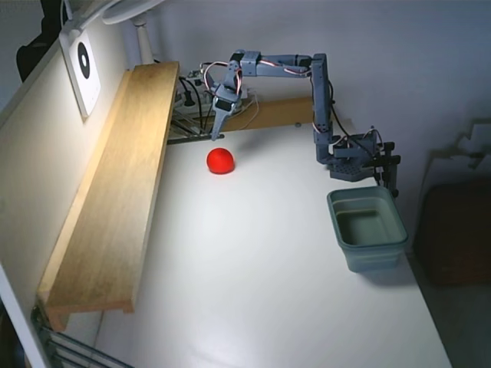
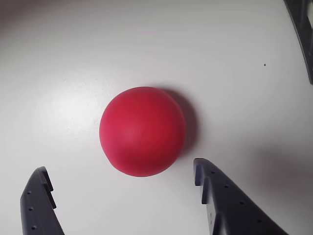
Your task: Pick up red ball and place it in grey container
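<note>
The red ball (image 1: pixel 221 160) rests on the white table, toward the back left in the fixed view. My gripper (image 1: pixel 216 133) hangs just above and behind it, pointing down at it. In the wrist view the red ball (image 2: pixel 142 131) fills the middle, and the gripper (image 2: pixel 120 174) is open, with one dark fingertip at the lower left and the other fingertip (image 2: pixel 201 169) at the lower right, both short of the ball. Nothing is held. The grey container (image 1: pixel 367 228) stands empty at the right side of the table, in front of the arm's base.
A long wooden shelf (image 1: pixel 119 184) runs along the table's left side against the wall. Cables and a power strip (image 1: pixel 192 96) lie behind the gripper. The arm's base (image 1: pixel 354 162) is clamped at the back right, close behind the container.
</note>
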